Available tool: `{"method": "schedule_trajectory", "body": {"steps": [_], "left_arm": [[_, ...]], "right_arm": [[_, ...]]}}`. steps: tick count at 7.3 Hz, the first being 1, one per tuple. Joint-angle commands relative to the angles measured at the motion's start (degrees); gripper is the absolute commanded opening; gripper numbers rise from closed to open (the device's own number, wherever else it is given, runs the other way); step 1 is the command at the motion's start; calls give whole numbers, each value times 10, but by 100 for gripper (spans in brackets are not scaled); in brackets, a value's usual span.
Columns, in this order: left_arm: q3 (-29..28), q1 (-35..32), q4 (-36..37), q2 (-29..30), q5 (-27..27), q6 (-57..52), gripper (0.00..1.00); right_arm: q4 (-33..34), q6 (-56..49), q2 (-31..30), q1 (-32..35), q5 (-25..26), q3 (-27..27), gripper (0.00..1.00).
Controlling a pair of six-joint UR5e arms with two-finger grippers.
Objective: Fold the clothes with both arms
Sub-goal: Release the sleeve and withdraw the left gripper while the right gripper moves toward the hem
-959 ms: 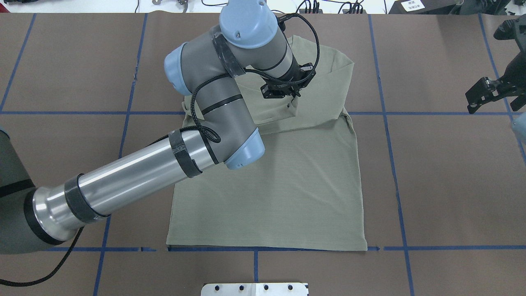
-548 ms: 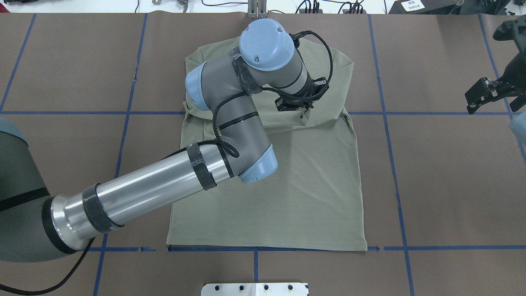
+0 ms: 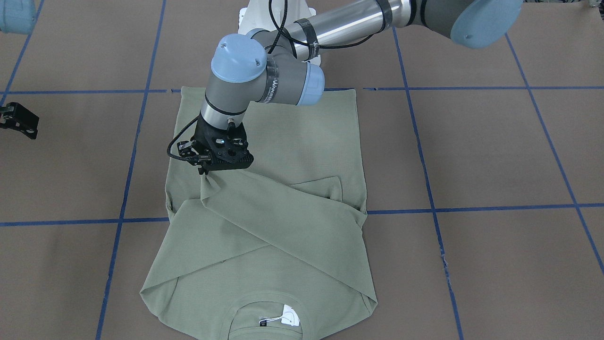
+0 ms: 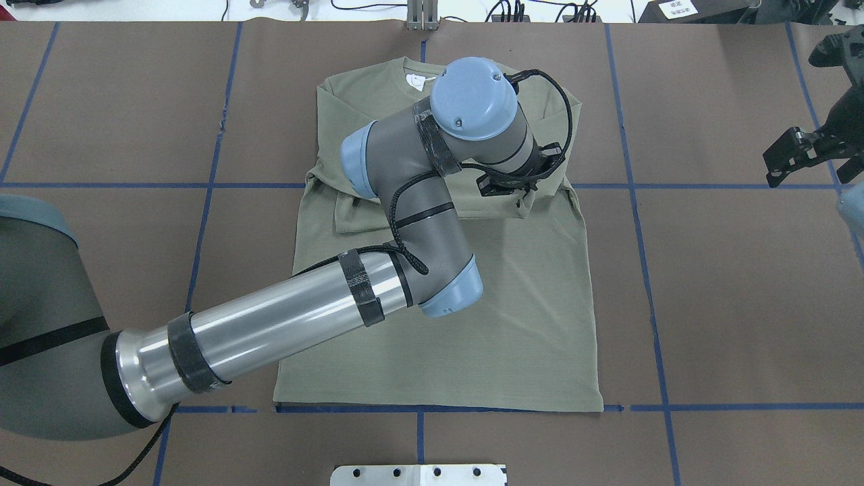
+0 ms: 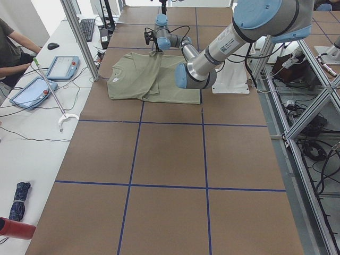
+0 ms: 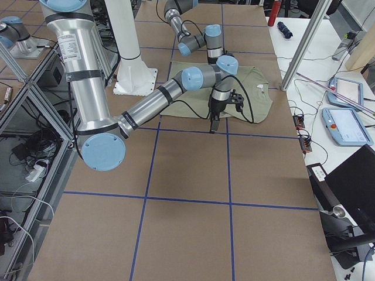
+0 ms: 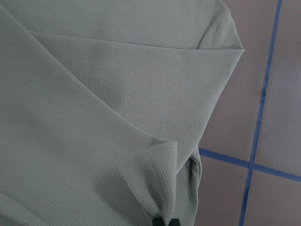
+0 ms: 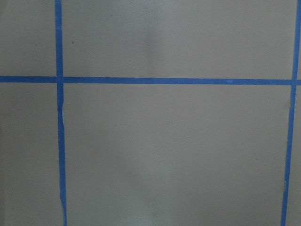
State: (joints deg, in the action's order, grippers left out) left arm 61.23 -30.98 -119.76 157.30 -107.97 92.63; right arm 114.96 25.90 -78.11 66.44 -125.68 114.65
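Across the brown surface (image 4: pixel 742 304) the shirt (image 4: pixel 506 324) was spread flat, its sleeve (image 3: pixel 283 222) clamped in the left claw (image 3: pixel 205 170) for folding inward.

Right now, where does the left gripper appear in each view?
Front-facing: left gripper left of centre, pinching the shirt.
Overhead: gripper upper middle, rightward.
Exterior left: gripper far, top centre.
Exterior right: mostly hidden behind the wrist of the right arm.
Left wrist: dark tips at bottom edge.
Right wrist: not in it.
Shared landmark: the shirt's pinched fold.
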Motion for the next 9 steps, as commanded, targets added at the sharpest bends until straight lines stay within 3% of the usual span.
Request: {"method": "schedule_trajectory", "body": {"steps": [1, 3, 6, 7, 9], "left_arm": [[-1, 23, -19, 12, 8, 11, 99], [0, 36, -61, 6, 30, 7, 100], [25, 22, -51, -38, 29, -18, 100], [65, 12, -32, -72, 29, -20, 100], [198, -5, 71, -152, 27, -107, 100]], "right_arm": [[0, 0, 2, 0, 0, 1, 100], [0, -1, 4, 0, 0, 1, 100], [-12, 1, 8, -3, 0, 8, 100], [-49, 6, 3, -8, -2, 4, 100], [-82, 55, 3, -37, -1, 13, 100]]}}
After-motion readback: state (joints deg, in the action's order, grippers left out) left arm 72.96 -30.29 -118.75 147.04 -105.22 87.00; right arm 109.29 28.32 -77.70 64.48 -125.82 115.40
